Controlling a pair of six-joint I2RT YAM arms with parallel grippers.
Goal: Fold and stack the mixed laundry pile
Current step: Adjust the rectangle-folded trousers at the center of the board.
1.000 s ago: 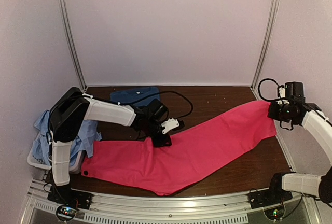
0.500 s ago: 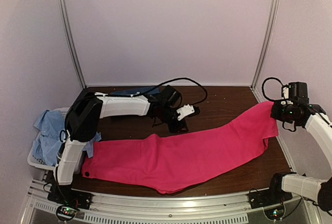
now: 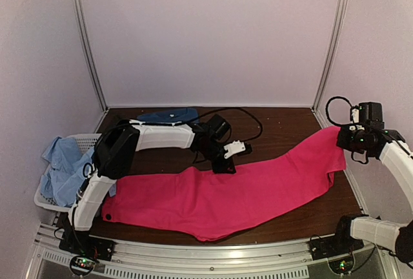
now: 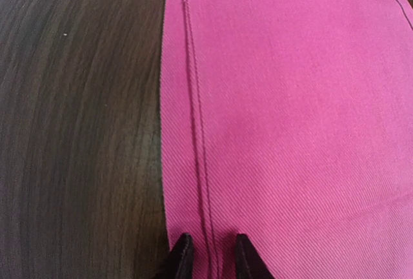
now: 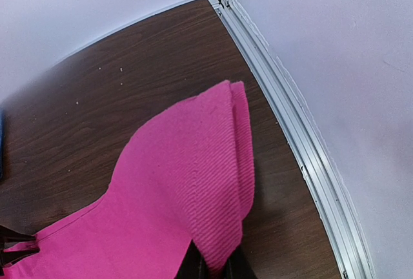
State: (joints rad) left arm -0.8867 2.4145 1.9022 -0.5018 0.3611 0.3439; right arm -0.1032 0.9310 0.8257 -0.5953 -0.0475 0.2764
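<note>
The bright magenta-pink trousers lie stretched across the brown wooden table (image 3: 284,124) for flattening, right gripper (image 5: 214,267) clamping one end, left gripper (image 4: 211,259) straddling the hem (image 4: 193,130), grip unclear; next probably needs a firm pinch.

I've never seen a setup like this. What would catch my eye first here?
The bright magenta-pink garment is stretched diagonally across the dark table, from the near left to the far right. The right gripper pinches its far right end, while the left gripper sits midway along its back edge, fingertips apart on either side of a seam. A pale light-blue cloth spills from a white basket at the left edge.
</note>
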